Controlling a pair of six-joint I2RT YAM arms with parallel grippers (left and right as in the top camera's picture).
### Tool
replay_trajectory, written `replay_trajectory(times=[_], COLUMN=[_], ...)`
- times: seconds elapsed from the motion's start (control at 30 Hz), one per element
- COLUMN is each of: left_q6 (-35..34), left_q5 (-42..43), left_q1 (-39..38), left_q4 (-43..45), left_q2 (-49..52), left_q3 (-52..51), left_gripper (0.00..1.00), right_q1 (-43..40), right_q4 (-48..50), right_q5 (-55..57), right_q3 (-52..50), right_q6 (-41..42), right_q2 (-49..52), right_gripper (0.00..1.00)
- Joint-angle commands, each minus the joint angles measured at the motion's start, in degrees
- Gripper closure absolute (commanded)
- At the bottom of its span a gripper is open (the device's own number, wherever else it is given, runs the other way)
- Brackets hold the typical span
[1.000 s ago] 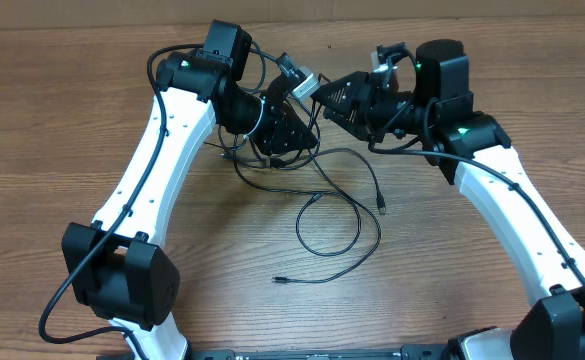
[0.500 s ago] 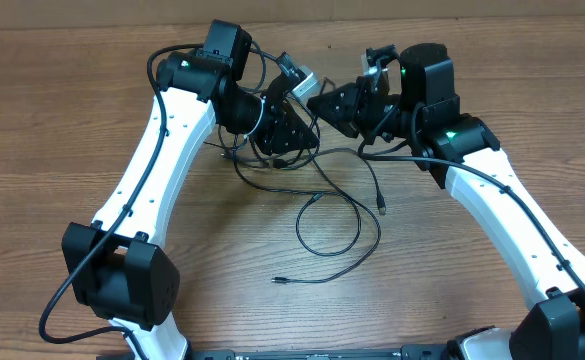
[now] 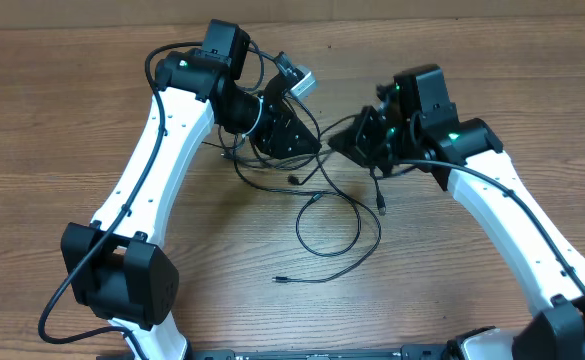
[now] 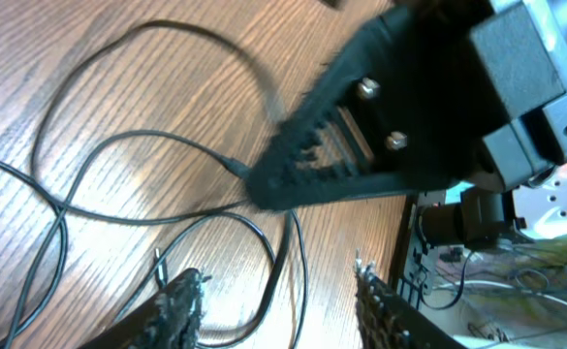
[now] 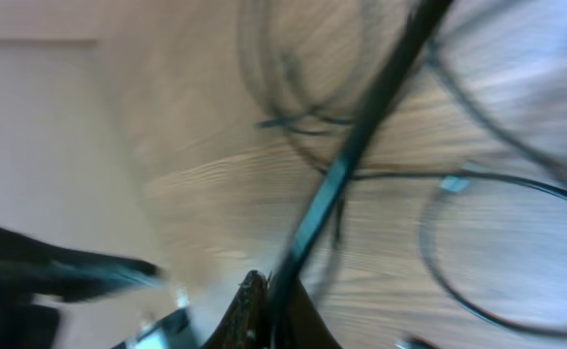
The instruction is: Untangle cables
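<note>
On the wooden desk [image 3: 72, 120], the left arm [image 3: 157, 150] and right arm [image 3: 512, 210] bent inward, wrists nearly facing. Left claw [image 4: 275, 276] gaped over a loose strand. Right claw [image 5: 264, 291] pinched one of the cables [image 5: 359, 136] taut, the rest looped between the arms. Thin, light, floppy I'd guess, so grab near a free end.

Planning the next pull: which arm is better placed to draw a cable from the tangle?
Probably right: the right hand is shut on a cable, while the left hand stands open, gripping nothing.
</note>
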Motion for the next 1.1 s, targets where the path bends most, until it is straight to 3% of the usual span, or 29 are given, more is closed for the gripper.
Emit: replay_trajectory(times=[0.0,0.3,0.43,0.8,1.07], left_q6=[0.11,0.09,0.09,0.11,0.09], left_q5=[-0.39,-3.56,-3.56,-3.78,-5.11], left_q1=[0.76,0.70,0.70,0.70,0.70], left_q4=[0.31,1.27,1.29,1.38,1.46], left_q2=[0.42,0.42,0.42,0.42,0.42], left_q3=[1.01,1.01,1.01,1.01,1.01], left_gripper=[0.46,0.37,0.36,0.35,0.35], right_q1=[0.00,0.02,0.02,0.87,2.32], right_q4=[-4.76,-25.31,-29.55,-29.33,-19.96], right_q5=[9.73,22.12,23.47,19.74,13.64], right_q3=[0.52,0.44,-2.03,-14.47,-26.49], right_q6=[-4.28,-7.04,-7.04,-6.80,-5.20], right_q2=[-6.38,-12.20,-12.15,-12.04,-12.04], right_gripper=[0.96,0.96,0.96,0.96,0.94])
